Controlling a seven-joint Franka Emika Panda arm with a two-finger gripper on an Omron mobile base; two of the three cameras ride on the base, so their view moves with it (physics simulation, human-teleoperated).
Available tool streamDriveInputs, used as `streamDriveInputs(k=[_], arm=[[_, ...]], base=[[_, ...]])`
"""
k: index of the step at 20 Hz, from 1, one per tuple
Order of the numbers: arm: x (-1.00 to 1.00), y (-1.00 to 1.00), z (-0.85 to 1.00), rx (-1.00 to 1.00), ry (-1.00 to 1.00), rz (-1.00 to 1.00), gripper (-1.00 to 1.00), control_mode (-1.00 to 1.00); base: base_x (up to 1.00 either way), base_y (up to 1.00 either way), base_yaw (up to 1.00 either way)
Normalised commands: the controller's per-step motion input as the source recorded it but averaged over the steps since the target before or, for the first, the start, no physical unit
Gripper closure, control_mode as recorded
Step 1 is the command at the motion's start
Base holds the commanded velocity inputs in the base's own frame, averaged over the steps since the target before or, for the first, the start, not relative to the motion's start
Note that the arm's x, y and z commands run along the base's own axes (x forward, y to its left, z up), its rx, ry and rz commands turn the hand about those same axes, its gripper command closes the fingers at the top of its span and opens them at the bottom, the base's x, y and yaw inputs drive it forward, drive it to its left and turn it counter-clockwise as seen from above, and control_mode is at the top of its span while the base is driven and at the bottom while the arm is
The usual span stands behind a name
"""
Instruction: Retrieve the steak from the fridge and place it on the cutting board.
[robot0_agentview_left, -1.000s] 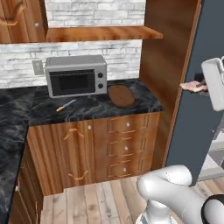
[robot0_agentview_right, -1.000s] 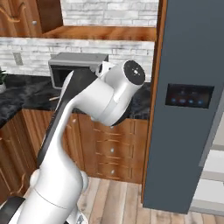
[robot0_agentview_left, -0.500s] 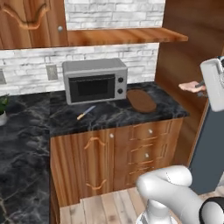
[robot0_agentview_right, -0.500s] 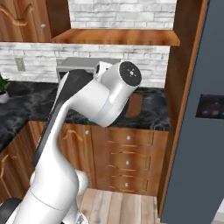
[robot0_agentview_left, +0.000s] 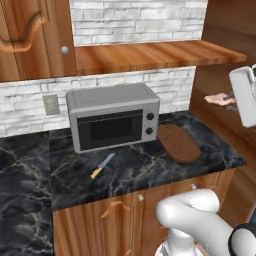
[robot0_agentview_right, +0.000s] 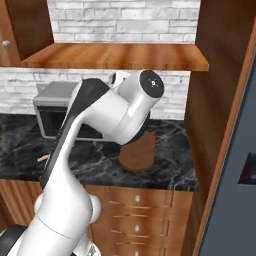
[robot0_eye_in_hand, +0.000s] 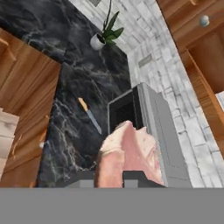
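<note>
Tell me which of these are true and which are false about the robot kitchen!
1. The gripper is shut on the steak. True.
2. The steak already lies on the cutting board. False: it is up in the air in the gripper, and the board is bare.
3. A knife lies on the countertop in front of the microwave. True.
4. The cutting board sits left of the microwave in the left base view. False: it sits to its right.
</note>
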Motion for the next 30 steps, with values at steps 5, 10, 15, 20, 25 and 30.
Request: streamDriveInputs(k=[5, 10, 15, 20, 25, 30], arm=[[0.00, 0.00, 0.00, 0.00, 0.00, 0.00, 1.00, 1.00], [0.43, 0.03, -0.23, -0.02, 0.05, -0.08, 1.00, -1.00], [0.09, 0.00, -0.50, -0.04, 0.09, -0.16, 1.00, -1.00], [0.00, 0.00, -0.55, -0.05, 0.01, -0.14, 1.00, -1.00], [0.03, 0.00, -0.55, -0.05, 0.00, -0.12, 1.00, -1.00], [0.03, -0.08, -0.60, -0.01, 0.00, -0.10, 1.00, -1.00]], base=[[0.77, 0.09, -0.11], [0.12, 0.01, -0.02], [0.00, 0.00, 0.00], [0.00, 0.00, 0.00], [0.00, 0.00, 0.00], [0.00, 0.00, 0.00]])
